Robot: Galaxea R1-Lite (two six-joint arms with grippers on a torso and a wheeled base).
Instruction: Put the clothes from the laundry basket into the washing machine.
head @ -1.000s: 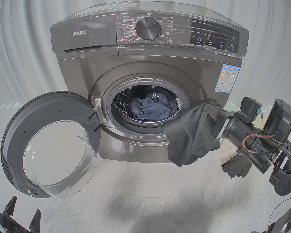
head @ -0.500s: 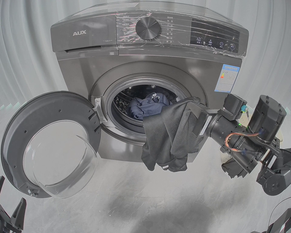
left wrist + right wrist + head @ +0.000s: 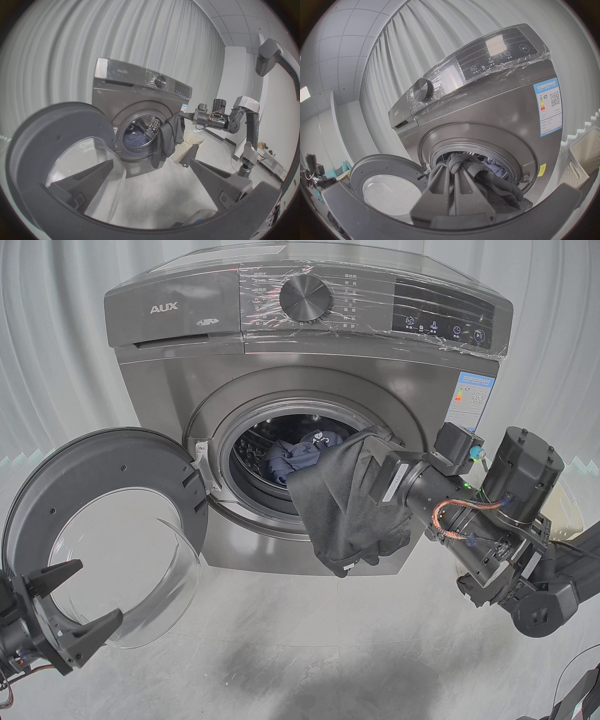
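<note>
A: Drum (image 3: pixel 250 452) contents?
B: Blue garment (image 3: pixel 294 455) inside washing machine (image 3: pixel 300 365). Right gripper (image 3: pixel 452 170) clamps dark garment (image 3: pixel 347 502), hanging at the machine's opening.
A: Left gripper (image 3: pixel 99 590)?
B: Spread open, before the machine's swung-out door (image 3: pixel 106 490).

Garments, three counted: one dark grey garment (image 3: pixel 344 509) in the right gripper (image 3: pixel 452 172), one navy garment (image 3: pixel 297 455) in the drum, one dark cloth (image 3: pixel 190 154) over the rim of the laundry basket (image 3: pixel 197 139); whether more lie under the navy one can't be told. One washing machine (image 3: pixel 187 377) with one door (image 3: pixel 106 471) and one dial (image 3: pixel 305 297), and one basket. Two grippers counting the left gripper (image 3: pixel 99 590), plus two stickers on the machine front: one blue sticker (image 3: pixel 467 401), one yellow sticker (image 3: pixel 541 169).
</note>
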